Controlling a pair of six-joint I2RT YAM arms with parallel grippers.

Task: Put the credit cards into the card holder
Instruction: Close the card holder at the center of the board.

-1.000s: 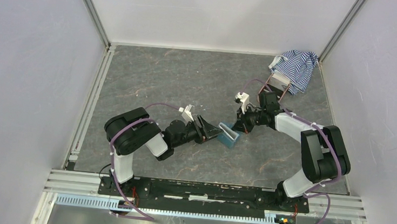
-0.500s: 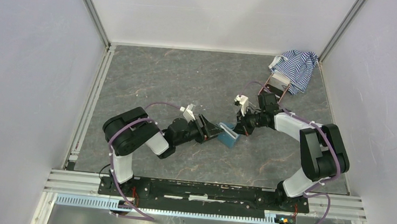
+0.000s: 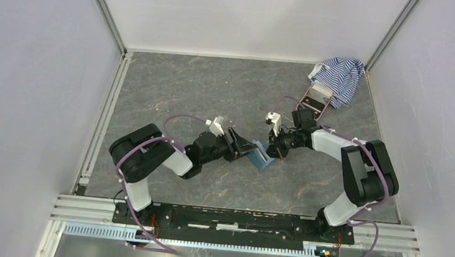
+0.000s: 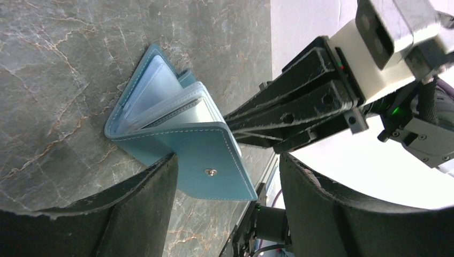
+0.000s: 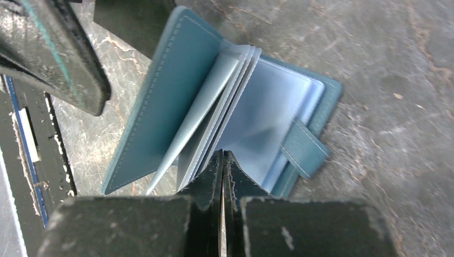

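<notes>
On the grey table (image 3: 216,90), a striped cloth (image 3: 341,76) half-hid something in the far right corner. The teal card holder (image 3: 262,157) stood open mid-table. The left gripper (image 4: 225,179) straddled its snap cover, released; the right gripper (image 5: 222,160) was clenched, tips among the sleeves, any card there hidden.

We're looking at two matching machines on the black base plate (image 3: 229,219). The left arm (image 3: 148,159) and right arm (image 3: 364,171) each have chunky black joints, white link shells and purple cables looping alongside, cinched with white ties. Farthest from that plate, white camera blocks cap the wrists. The right gripper (image 5: 222,166) has scuffed matte-black fingers with small screws. The left gripper (image 4: 227,159) is black too, with a teal streak.
</notes>
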